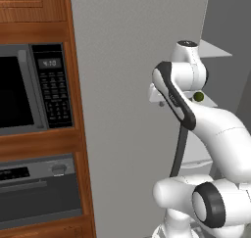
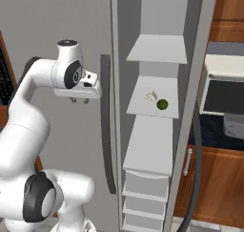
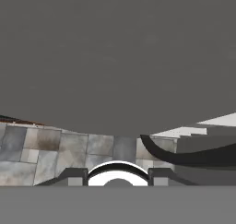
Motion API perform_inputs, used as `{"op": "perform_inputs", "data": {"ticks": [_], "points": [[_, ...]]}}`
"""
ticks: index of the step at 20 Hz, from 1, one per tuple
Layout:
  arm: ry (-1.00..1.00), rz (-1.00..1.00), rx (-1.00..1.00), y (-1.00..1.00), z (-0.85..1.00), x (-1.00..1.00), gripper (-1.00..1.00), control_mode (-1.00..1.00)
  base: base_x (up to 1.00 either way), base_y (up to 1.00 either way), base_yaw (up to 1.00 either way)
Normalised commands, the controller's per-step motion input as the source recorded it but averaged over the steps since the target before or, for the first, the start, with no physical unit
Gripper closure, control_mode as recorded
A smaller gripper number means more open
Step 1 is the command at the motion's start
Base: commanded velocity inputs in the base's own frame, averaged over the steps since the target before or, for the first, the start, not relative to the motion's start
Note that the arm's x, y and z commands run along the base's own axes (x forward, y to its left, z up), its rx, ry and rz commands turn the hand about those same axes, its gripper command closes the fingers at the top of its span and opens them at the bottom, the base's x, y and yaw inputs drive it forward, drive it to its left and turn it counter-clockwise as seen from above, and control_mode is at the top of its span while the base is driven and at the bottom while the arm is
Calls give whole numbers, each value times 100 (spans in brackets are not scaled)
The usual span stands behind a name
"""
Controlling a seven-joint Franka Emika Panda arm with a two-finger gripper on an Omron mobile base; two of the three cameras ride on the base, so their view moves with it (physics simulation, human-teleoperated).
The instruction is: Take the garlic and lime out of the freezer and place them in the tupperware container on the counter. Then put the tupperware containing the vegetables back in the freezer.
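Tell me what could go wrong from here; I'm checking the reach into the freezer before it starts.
The garlic and lime sit close together on one shelf, so reaching for one may knock the other away. The gripper hangs outside the freezer, beside its door edge, and could clip that on the way in.

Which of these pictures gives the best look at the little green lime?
The right base view: the lime sits in plain sight on a freezer shelf beside the garlic. In the left base view it just peeks out behind the arm.
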Motion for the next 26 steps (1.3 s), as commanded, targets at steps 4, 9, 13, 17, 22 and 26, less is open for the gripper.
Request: {"op": "perform_inputs", "data": {"ticks": [4,9,13,17,22,26], "points": [[2,0,0,0,-3,0,-100,-100,0,0,0],[-24,0,0,-6,78,-64,-100,-100,0,0,0],[-43,0,0,-13,100,-97,-100,-100,0,0,0],[-8,0,0,-13,69,-79,-100,-100,0,0,0],[2,-1,0,-5,-1,-15,-100,100,1,-1,-2],[0,0,0,0,0,0,-100,100,4,0,-4]]}}
